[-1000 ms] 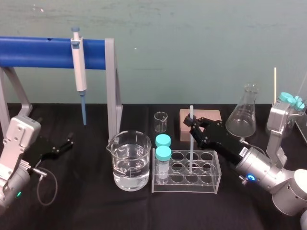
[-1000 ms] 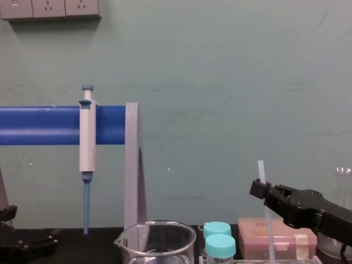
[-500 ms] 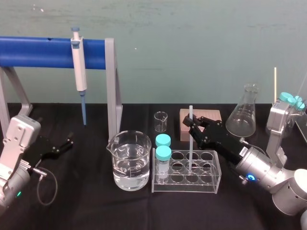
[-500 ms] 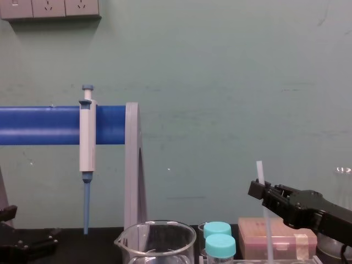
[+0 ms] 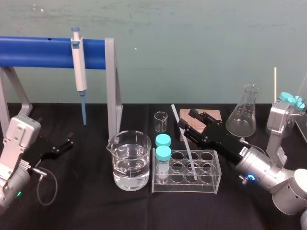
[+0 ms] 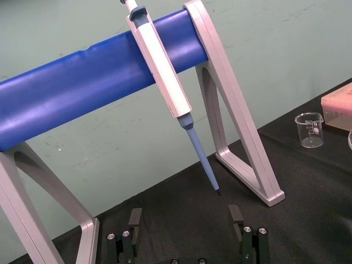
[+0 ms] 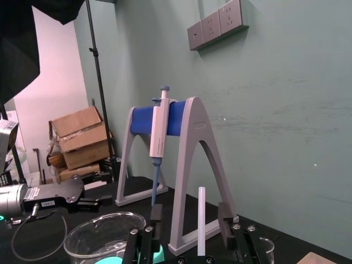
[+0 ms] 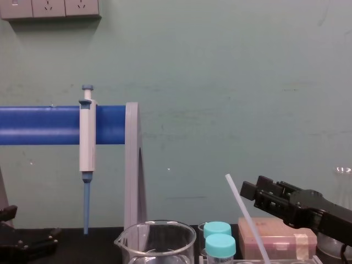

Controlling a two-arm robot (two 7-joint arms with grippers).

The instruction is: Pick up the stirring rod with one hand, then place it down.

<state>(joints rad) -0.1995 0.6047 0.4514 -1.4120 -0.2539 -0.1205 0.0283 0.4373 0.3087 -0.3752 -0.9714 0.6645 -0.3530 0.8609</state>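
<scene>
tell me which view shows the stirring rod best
The head view: the whole stirring rod leans in the rack, beside the open right gripper. The chest view shows its tilted upper part; the right wrist view, a piece between the fingers.

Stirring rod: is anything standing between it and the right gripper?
Nothing visible does. The stirring rod leans in the rack, and the open right gripper is close by its upper part; in the right wrist view the rod shows between the fingers. The left gripper sits idle far left.
</scene>
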